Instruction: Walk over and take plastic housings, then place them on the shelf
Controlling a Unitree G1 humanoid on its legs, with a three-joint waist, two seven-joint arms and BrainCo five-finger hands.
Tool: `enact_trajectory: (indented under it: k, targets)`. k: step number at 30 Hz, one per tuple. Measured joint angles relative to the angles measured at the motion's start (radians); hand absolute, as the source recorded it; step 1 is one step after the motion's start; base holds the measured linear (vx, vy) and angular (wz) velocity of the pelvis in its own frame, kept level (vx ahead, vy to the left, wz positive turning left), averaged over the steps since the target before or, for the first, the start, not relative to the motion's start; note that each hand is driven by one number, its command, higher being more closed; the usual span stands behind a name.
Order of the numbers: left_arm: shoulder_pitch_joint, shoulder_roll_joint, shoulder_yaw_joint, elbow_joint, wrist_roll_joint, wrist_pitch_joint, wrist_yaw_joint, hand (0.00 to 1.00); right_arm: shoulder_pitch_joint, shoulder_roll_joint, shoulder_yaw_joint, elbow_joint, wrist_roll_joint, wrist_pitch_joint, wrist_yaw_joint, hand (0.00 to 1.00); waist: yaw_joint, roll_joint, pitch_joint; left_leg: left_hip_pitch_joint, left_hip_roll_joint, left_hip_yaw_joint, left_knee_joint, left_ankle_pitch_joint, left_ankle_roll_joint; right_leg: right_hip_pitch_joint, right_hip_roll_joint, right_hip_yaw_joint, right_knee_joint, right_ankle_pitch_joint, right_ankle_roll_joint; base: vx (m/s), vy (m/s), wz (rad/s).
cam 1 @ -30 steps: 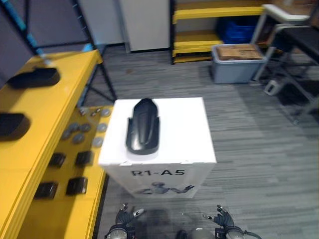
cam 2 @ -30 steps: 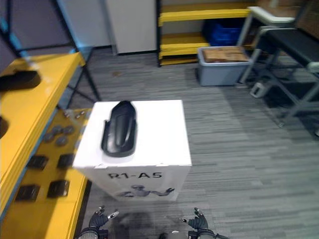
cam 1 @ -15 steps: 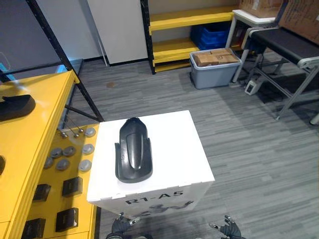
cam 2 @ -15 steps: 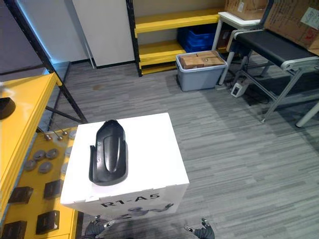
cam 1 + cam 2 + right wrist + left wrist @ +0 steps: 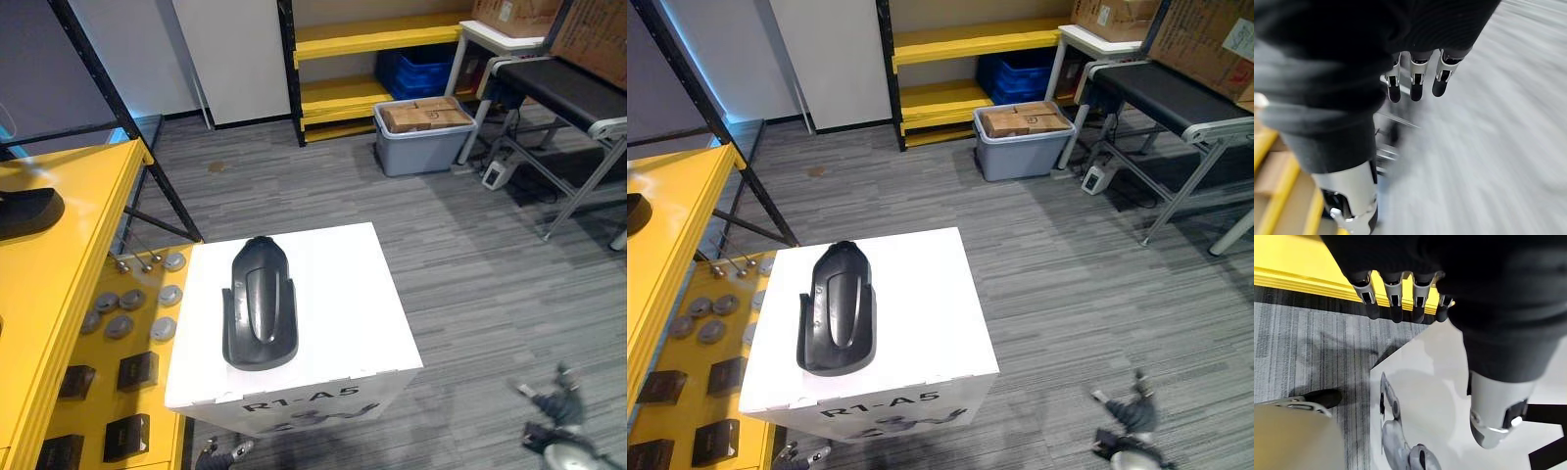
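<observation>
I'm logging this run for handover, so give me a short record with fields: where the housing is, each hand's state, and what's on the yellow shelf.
target: black plastic housing, lying on top of the white box, untouched
left hand: open, holds nothing, low by the box's front face
right hand: open, holds nothing, low over the floor to the box's right
yellow shelf: on the robot's left; second housing on its upper level; grey discs and black blocks lower down
stage: pick-up not yet done

Both head eyes look down on one white cardboard box; wrist cameras closely face the robot's own hands, with grey floor beyond.
</observation>
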Motion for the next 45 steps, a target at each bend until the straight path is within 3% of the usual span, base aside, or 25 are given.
enact_trajectory:
  k: [3, 5, 9, 12, 14, 16, 18, 21, 26, 29, 37, 45]
  targets:
    - [0.005, 0.002, -0.002, -0.005, 0.0, -0.007, -0.002, 0.0, -0.031, -0.05, 0.02, -0.11, 0.006, -0.004, 0.007, 0.0, -0.006, -0.004, -0.004, 0.0, -0.004, -0.013, -0.015, 0.013, 0.002, 0.0, -0.002, -0.016, 0.0, 0.001, 0.001, -0.06, -0.009, 0.14]
    - [0.008, 0.002, -0.01, -0.005, -0.001, -0.02, -0.009, 0.0, -0.117, -0.103, 0.115, -0.179, 0.019, -0.023, 0.019, 0.0, -0.012, -0.001, -0.006, 0.002, -0.007, -0.015, -0.029, 0.027, 0.006, -0.003, -0.003, -0.018, 0.0, 0.004, 0.0, -0.09, 0.008, 0.06]
    - [0.007, 0.01, -0.041, -0.006, -0.001, -0.034, -0.023, 0.0, -0.264, -0.12, 0.299, -0.293, 0.043, -0.071, 0.03, 0.0, 0.002, 0.005, -0.009, -0.003, -0.01, -0.034, -0.036, 0.042, 0.011, -0.011, -0.003, -0.023, 0.0, 0.014, 0.001, -0.08, 0.011, 0.08]
    - [-0.006, 0.01, -0.052, -0.004, -0.002, -0.037, -0.024, 0.0, -0.363, -0.096, 0.454, -0.359, 0.063, -0.098, 0.035, 0.0, 0.042, 0.012, -0.015, -0.019, -0.015, -0.047, -0.035, 0.049, 0.021, -0.01, -0.003, -0.034, -0.024, 0.029, 0.003, -0.08, 0.021, 0.16]
    - [-0.008, 0.017, -0.065, -0.005, -0.002, -0.038, -0.023, 0.0, -0.42, -0.055, 0.537, -0.351, 0.061, -0.104, 0.038, 0.0, 0.049, 0.01, -0.013, -0.033, -0.022, -0.072, -0.039, 0.059, 0.027, -0.009, -0.005, -0.058, -0.036, 0.037, 0.009, -0.06, 0.029, 0.38]
    - [-0.006, 0.023, -0.081, -0.004, -0.002, -0.035, -0.023, 0.0, -0.473, 0.027, 0.593, -0.283, 0.04, -0.101, 0.04, 0.0, 0.079, 0.008, -0.012, -0.041, -0.032, -0.096, -0.053, 0.071, 0.033, -0.011, -0.013, -0.081, -0.038, 0.039, 0.011, -0.04, 0.037, 0.32]
    - [-0.003, 0.022, -0.08, -0.004, -0.002, -0.032, -0.021, 0.0, -0.515, 0.091, 0.624, -0.211, -0.008, -0.078, 0.032, 0.0, 0.103, 0.008, -0.011, -0.056, -0.037, -0.102, -0.053, 0.074, 0.037, -0.022, -0.017, -0.087, -0.039, 0.041, 0.015, -0.03, 0.037, 0.21]
    - [-0.003, 0.023, -0.081, -0.004, -0.002, -0.028, -0.019, 0.0, -0.556, 0.183, 0.64, -0.087, -0.071, -0.04, 0.009, 0.0, 0.111, 0.008, -0.009, -0.073, -0.048, -0.131, -0.053, 0.08, 0.042, -0.018, -0.024, -0.119, -0.053, 0.045, 0.022, -0.01, 0.014, 0.28]
    - [-0.009, 0.022, -0.081, -0.006, -0.002, -0.02, 0.01, 0.0, -0.614, 0.323, 0.616, 0.093, -0.239, 0.059, -0.099, 0.0, 0.134, 0.008, 0.012, -0.083, -0.056, -0.15, -0.052, 0.084, 0.043, -0.019, -0.029, -0.136, -0.054, 0.048, 0.026, 0.0, -0.001, 0.12]
    - [-0.011, 0.021, -0.082, -0.018, -0.002, -0.019, 0.024, 0.0, -0.629, 0.364, 0.575, 0.122, -0.293, 0.091, -0.155, 0.0, 0.136, 0.008, 0.033, -0.087, -0.056, -0.153, -0.052, 0.087, 0.042, -0.021, -0.029, -0.141, -0.054, 0.049, 0.029, -0.03, -0.013, 0.04]
    - [-0.027, 0.037, -0.12, -0.037, -0.001, -0.01, 0.05, 0.0, -0.662, 0.396, 0.51, 0.194, -0.359, 0.171, -0.22, 0.0, 0.14, 0.008, 0.081, -0.127, -0.056, -0.167, -0.053, 0.104, 0.032, -0.055, -0.031, -0.157, -0.052, 0.061, 0.037, -0.05, 0.0, 0.05]
    - [-0.047, 0.037, -0.124, -0.038, -0.001, 0.007, 0.085, 0.0, -0.664, 0.441, 0.512, 0.232, -0.433, 0.191, -0.249, 0.0, 0.148, 0.005, 0.102, -0.134, -0.065, -0.169, -0.056, 0.104, 0.033, -0.06, -0.04, -0.162, -0.052, 0.063, 0.039, -0.02, 0.005, 0.01]
